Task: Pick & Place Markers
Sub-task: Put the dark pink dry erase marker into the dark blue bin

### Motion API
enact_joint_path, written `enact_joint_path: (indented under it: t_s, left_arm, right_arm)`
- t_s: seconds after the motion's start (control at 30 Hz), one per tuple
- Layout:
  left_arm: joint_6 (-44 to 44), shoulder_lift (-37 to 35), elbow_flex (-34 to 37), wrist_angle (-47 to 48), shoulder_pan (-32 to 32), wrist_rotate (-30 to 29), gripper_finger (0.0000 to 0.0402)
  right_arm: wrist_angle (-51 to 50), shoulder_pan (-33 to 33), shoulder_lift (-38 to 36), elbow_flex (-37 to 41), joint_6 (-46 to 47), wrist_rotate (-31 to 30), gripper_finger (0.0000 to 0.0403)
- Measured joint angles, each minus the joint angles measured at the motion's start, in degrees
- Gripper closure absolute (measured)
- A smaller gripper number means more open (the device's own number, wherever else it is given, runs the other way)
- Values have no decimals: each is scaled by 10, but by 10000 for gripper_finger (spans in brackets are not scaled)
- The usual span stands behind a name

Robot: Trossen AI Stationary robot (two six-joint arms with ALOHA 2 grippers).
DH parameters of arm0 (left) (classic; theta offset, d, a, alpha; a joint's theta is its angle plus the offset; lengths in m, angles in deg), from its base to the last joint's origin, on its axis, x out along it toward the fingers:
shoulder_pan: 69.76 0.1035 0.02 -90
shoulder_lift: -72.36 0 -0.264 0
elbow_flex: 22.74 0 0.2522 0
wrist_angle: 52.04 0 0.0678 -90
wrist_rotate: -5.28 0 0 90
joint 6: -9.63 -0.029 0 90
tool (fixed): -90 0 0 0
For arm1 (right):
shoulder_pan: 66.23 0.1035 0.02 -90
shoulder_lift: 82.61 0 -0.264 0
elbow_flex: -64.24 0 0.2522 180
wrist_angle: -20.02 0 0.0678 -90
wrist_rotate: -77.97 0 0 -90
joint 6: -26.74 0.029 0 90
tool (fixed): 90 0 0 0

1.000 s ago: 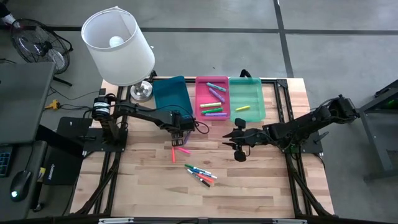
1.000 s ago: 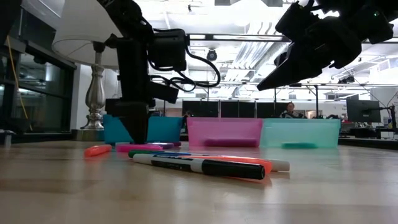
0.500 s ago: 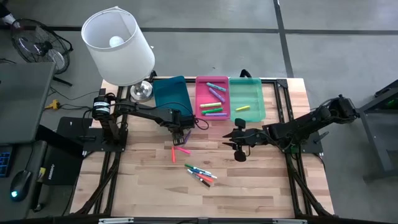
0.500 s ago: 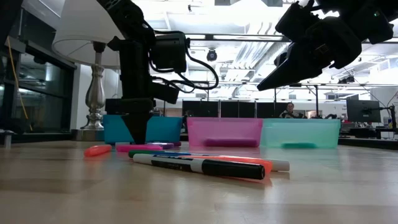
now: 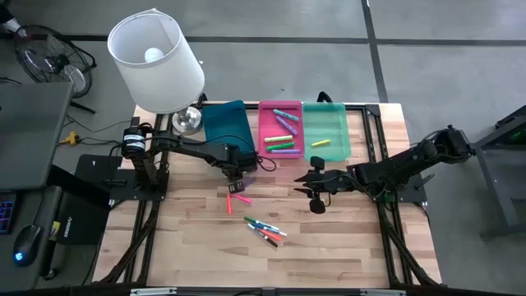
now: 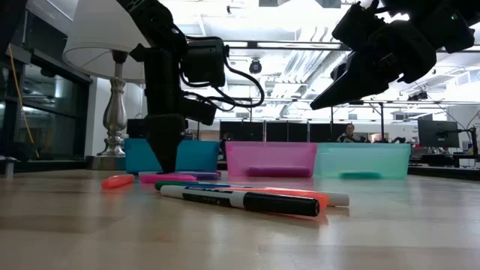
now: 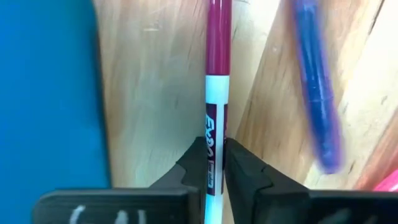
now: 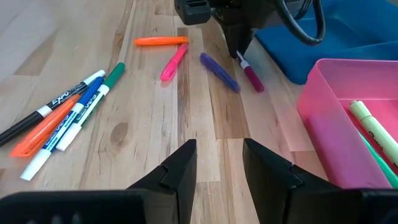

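Wood surface: the table (image 5: pixel 345 238) carried three trays side by side at its far edge, the blue tray (image 5: pixel 223 123), the pink tray (image 5: pixel 280 150) and the green tray (image 5: pixel 327 123).
Left gripper: the left gripper (image 7: pixel 215 163) stood at table level just in front of the blue tray, its jaws clenched on a magenta-capped marker (image 7: pixel 216 93) that lay flat on the wood.
Neighbouring markers: a purple marker (image 8: pixel 219 72), a pink marker (image 8: pixel 173 61) and an orange marker (image 8: pixel 161 41) lay near the gripped one.
Front cluster: several more markers (image 5: pixel 265 231) lay crossed together nearer the table's front edge.
Tray contents: some markers lay in the pink tray and at least one yellow marker (image 5: pixel 320 143) in the green tray; their exact count was hard to read.
Right gripper: the right gripper (image 8: pixel 219 163) hung above the table in front of the green tray, jaws parted and empty.
Background: a lamp (image 5: pixel 158 62) stood at the table's far left corner.
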Motion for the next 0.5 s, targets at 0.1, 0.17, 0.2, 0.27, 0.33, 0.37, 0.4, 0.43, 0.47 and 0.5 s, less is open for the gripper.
enact_joint_path:
  t_s: [0.1, 0.17, 0.2, 0.27, 0.33, 0.37, 0.4, 0.43, 0.47, 0.5]
  left_arm:
    - [0, 0, 0, 0, 0, 5, 374]
    - [-2, 0, 0, -1, 0, 14, 372]
    - [-7, 0, 0, -1, 0, 19, 371]
    - [-13, 0, 0, -3, -4, 21, 372]
    - [-14, 0, 0, -3, -8, 18, 380]
    - [-15, 0, 0, -3, -8, 19, 380]
    - [-15, 0, 0, -3, -8, 21, 381]
    - [-15, 0, 0, -3, -9, 22, 381]
    - [-15, 0, 0, -4, -9, 22, 380]
    - [-16, 0, 0, -4, -9, 23, 381]
  right_arm:
    - [0, 0, 0, 0, 0, 0, 284]
    - [0, 0, 0, 0, 4, 1, 284]
    - [0, 0, 0, 0, 5, 1, 284]
    - [-2, 0, 0, 0, 5, 2, 284]
    - [-4, 0, 0, 0, 6, 2, 284]
    - [-4, 0, 0, 0, 6, 2, 284]
    - [-4, 0, 0, 0, 6, 2, 284]
    - [-4, 0, 0, 0, 6, 2, 284]
    - [-4, 0, 0, 0, 6, 2, 284]
    - [-4, 0, 0, 0, 6, 2, 284]
